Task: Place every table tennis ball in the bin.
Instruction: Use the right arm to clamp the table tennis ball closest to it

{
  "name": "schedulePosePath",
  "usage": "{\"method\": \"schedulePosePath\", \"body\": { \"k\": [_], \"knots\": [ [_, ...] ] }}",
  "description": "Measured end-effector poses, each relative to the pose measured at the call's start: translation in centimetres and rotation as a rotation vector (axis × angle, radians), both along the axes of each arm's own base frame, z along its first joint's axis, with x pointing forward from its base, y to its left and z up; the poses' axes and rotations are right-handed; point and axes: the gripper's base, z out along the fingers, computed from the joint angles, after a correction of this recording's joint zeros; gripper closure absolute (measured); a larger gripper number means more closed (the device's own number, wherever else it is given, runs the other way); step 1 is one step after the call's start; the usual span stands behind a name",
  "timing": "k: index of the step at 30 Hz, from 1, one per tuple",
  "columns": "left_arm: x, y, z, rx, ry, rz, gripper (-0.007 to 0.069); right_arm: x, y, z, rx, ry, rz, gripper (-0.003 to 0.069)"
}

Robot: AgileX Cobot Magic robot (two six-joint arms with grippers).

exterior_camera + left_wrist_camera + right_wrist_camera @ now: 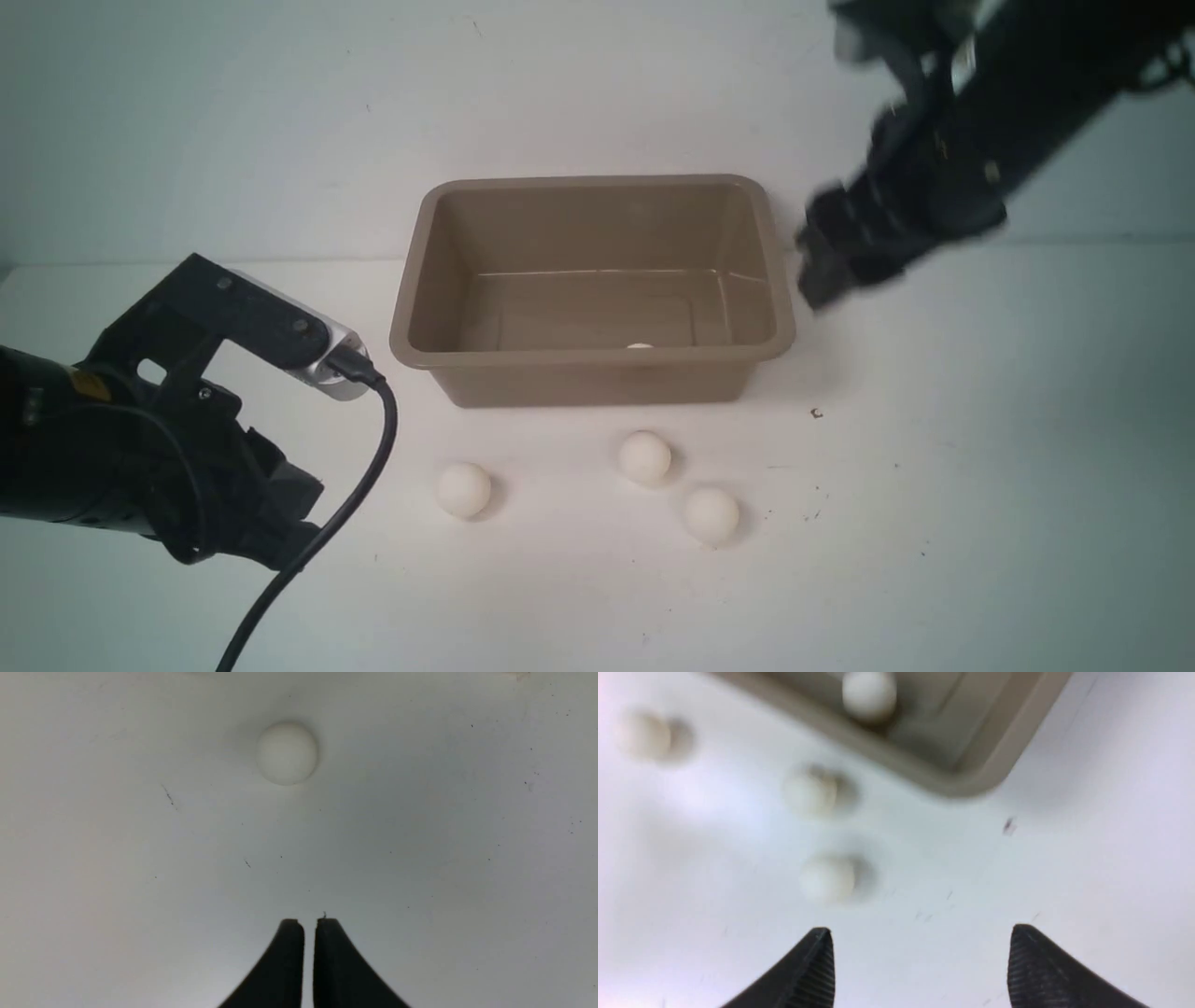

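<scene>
one table tennis ball [869, 693] lies inside the bin [597, 383], close to its near wall. three more rest on the white table [934, 523] in front of the bin: the left ball [463, 489], the middle ball [644, 457] and the right ball [710, 515]. the left gripper [309, 926] has its jaws together, holding nothing. the right gripper [922, 933] is beside the bin's right side, its jaws wide apart and empty.
</scene>
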Motion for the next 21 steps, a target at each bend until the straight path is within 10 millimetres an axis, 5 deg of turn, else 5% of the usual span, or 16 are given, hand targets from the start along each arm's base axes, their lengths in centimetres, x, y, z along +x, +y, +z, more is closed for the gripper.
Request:
{"method": "schedulePosePath", "body": {
  "k": [6,13,21],
  "knots": [
    [0.0,0.0,0.0,0.000,0.003,-0.001,0.0605,-1.9,0.8,-4.0,0.010,0.043,0.030,0.0207],
    [0.0,0.0,0.0,0.001,0.004,-0.002,0.0604,-3.8,6.4,-6.4,-0.047,-0.021,0.233,0.0207],
    [0.0,0.0,0.0,0.001,0.004,-0.002,0.0594,-3.7,8.8,-10.5,-0.191,-0.001,0.270,0.0207]
  ]
}}
